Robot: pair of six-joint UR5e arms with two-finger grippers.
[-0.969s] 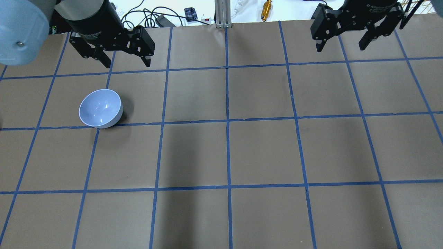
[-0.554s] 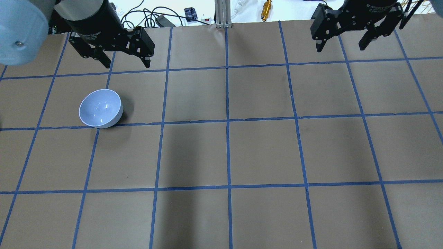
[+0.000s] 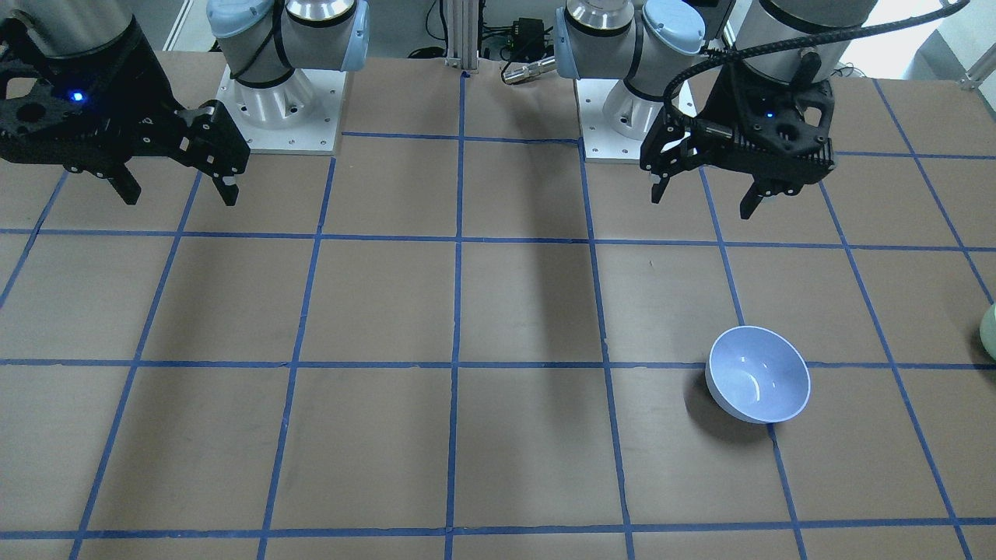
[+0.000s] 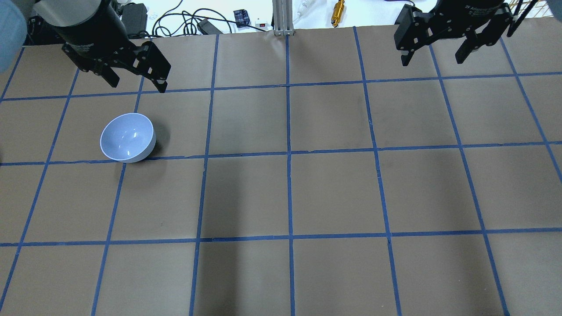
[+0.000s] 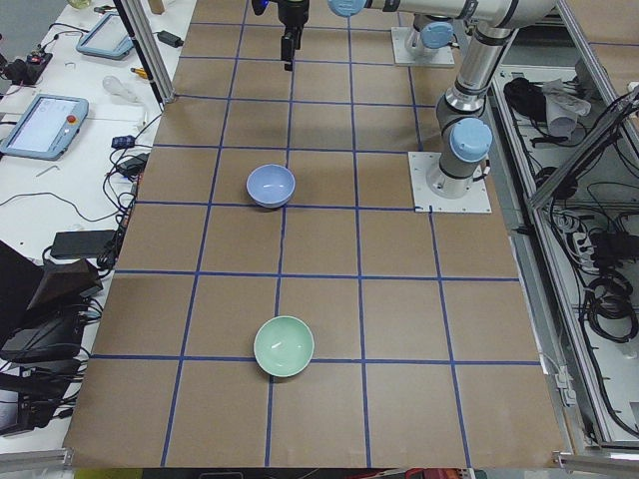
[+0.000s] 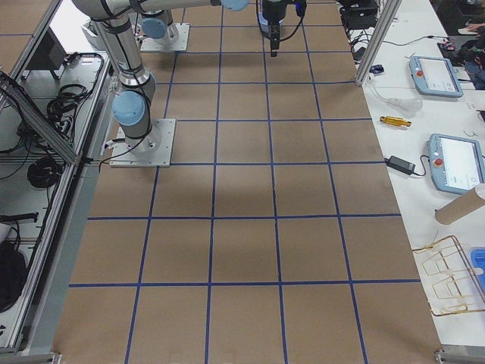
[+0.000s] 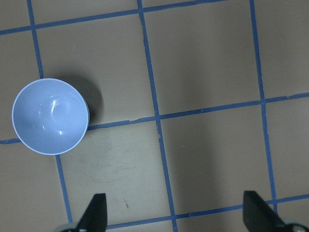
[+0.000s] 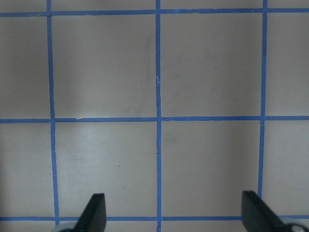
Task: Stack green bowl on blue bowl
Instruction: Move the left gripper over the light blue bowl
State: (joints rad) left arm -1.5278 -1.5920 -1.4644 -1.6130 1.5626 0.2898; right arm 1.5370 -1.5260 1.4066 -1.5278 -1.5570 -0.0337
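The blue bowl stands upright on the brown table, left of centre in the overhead view. It also shows in the front-facing view and the left wrist view. The green bowl stands upright nearer the table's left end. It is outside the overhead view, and only a sliver shows at the front-facing view's right edge. My left gripper hangs open and empty, high above the table behind the blue bowl. My right gripper hangs open and empty at the far right.
Blue tape lines divide the table into squares. Beyond the far edge lie cables, an aluminium post and a brass cylinder. Both arm bases stand on the robot's side of the table.
My left gripper has moved to the left in the overhead view, still open. The right gripper and the blue bowl have not moved.
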